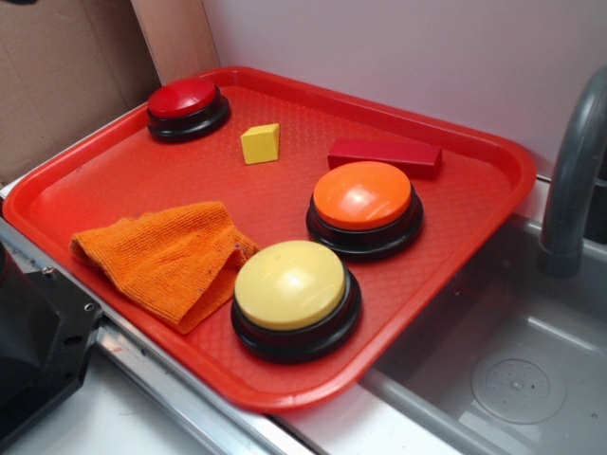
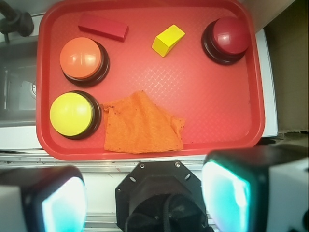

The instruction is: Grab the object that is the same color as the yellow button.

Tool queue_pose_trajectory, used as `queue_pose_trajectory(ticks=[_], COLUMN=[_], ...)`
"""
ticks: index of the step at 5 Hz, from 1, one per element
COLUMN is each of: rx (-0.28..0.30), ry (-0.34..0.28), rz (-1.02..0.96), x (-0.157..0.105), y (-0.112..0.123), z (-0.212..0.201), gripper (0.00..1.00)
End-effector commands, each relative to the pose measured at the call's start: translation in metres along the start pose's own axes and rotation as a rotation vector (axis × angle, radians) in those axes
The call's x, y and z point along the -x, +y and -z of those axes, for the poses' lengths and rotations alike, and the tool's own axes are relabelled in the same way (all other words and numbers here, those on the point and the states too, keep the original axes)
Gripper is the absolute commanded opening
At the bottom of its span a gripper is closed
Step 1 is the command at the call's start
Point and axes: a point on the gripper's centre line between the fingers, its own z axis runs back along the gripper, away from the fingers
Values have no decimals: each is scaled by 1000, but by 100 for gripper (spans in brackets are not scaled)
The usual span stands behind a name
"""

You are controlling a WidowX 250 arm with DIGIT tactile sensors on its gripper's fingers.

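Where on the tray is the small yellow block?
The yellow block lies near the tray's far edge, between the red button and the red block.

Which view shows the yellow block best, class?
The wrist view: the yellow block is seen from above, clear of the red button and red block. The exterior view shows it smaller, at a slant, yet unobstructed.
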Motion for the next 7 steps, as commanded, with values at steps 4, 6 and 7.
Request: queue_pose_trajectory(ticks=[4,6,7], rx=[-132,-129,-156], ry=[-230,-236,-252], rz=[-483,-616,-617], x=[-80,-109,-117], y=[-13,20,32], z=[57,112,129], gripper=[100,100,100])
